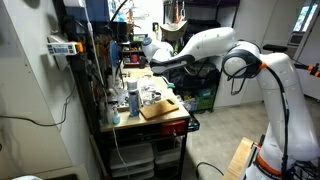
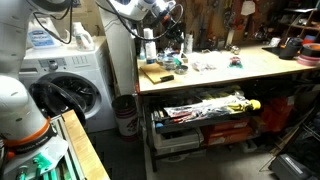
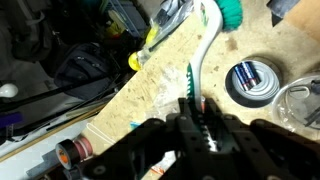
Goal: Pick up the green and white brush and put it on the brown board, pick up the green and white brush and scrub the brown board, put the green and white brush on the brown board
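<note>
In the wrist view my gripper (image 3: 192,112) is shut on the white and green handle of the brush (image 3: 208,50). The handle curves away from the jaws to green bristles (image 3: 232,12) at the top edge. The brush hangs above the workbench. The brown board (image 1: 158,108) lies flat at the near corner of the bench, and it shows in both exterior views (image 2: 155,73). My gripper (image 1: 152,50) is raised above the back of the bench, up and behind the board (image 2: 165,18). Part of the board shows at the top right corner of the wrist view.
On the plywood bench below the gripper are a round tin with batteries and a glass jar (image 3: 300,102). Bottles and clutter (image 1: 132,95) stand behind the board. A washing machine (image 2: 70,85) stands beside the bench, with shelves (image 2: 210,108) underneath.
</note>
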Tool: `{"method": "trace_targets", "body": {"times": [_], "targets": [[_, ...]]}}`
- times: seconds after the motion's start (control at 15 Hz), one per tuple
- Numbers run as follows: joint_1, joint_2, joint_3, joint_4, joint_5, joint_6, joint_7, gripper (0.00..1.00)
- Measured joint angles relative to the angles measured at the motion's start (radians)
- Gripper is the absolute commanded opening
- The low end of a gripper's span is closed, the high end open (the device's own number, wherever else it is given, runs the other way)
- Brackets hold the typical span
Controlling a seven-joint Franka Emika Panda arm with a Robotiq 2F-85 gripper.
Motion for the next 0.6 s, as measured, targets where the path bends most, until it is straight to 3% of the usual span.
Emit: {"method": "trace_targets", "body": {"times": [0.07,0.33,0.6], "targets": [[0.000,-0.005,0.002,-0.007,-0.001,0.000,0.000,0.05],[0.003,-0.009,0.037,-0.014,-0.069,0.008,-0.015,0.05],[0.014,-0.017,0.101,-0.060,-0.194,0.104,-0.045,0.05]]}}
